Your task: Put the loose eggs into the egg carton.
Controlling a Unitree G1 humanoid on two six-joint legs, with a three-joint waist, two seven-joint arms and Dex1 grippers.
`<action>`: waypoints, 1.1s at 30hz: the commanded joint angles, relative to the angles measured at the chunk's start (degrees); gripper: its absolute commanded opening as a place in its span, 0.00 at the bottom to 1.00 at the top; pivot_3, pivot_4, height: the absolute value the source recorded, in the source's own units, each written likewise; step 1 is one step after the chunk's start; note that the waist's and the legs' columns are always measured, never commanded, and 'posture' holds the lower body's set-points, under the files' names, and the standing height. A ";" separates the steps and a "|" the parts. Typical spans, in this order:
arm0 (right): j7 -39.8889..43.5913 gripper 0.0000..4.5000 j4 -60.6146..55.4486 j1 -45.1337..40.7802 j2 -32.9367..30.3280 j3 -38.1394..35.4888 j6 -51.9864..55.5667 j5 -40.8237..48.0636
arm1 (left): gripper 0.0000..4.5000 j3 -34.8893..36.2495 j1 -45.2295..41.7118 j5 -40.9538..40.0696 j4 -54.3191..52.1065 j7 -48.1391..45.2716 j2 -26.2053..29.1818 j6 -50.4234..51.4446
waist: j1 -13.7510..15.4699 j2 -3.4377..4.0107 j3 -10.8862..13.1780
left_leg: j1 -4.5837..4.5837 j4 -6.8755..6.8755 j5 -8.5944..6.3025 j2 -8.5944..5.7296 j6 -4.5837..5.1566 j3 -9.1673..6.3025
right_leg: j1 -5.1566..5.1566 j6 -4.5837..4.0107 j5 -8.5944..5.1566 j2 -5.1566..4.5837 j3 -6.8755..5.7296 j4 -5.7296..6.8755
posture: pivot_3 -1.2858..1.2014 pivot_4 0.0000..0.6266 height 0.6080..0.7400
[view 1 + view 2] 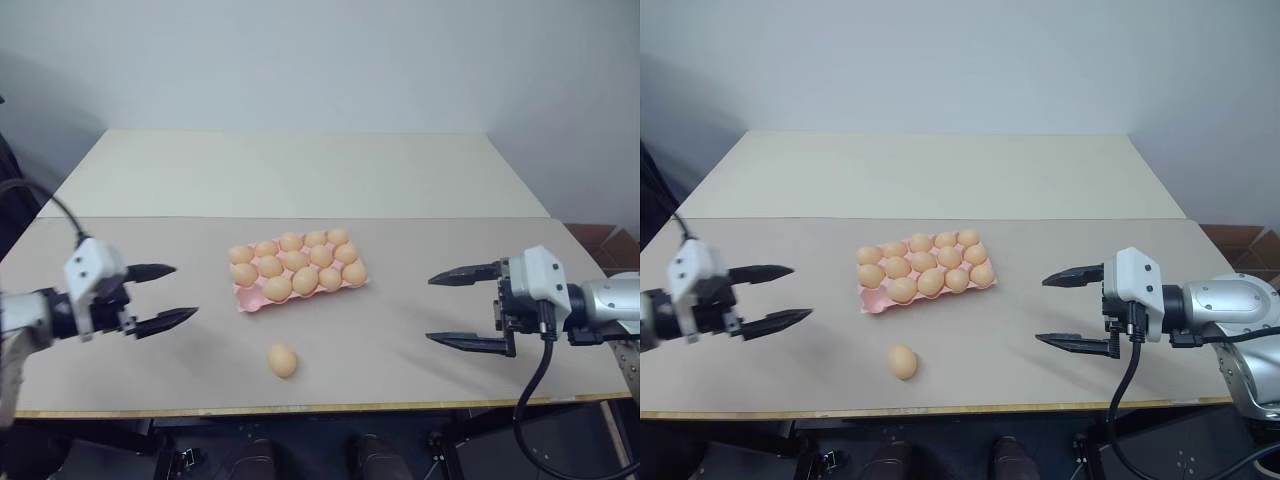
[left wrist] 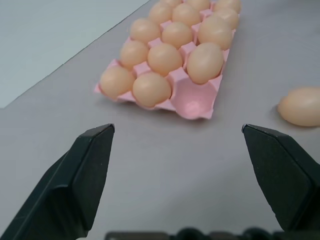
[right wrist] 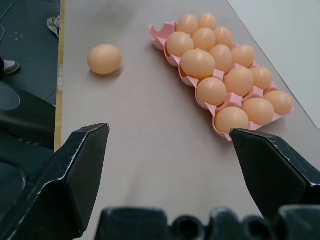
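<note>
You are nearing the end: the egg carton [image 1: 300, 270] is sitting mid-desk with one cup empty. One loose egg [image 1: 283, 360] is lying at its 6 o'clock. Both the left tool [image 1: 165, 296] and right tool [image 1: 452, 308] are hanging wide, holding nothing.

We hold our left gripper [image 1: 170, 297] out at the left, fingers spread wide and aimed inward — our right gripper [image 1: 448, 309] mirrors it, jaws apart, both empty above the table.
</note>
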 commanded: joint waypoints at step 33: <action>0.95 1.00 -0.16 -1.71 -0.85 -0.36 0.06 0.86 | 0.99 -21.28 -9.63 -3.75 -12.27 0.65 -1.30 2.91 | 0.71 0.00 0.00 | 0.01 0.00 0.00 -0.02 0.00 0.05 | 0.04 0.00 0.00 0.03 0.04 0.00 | 0.52 0.24 1.00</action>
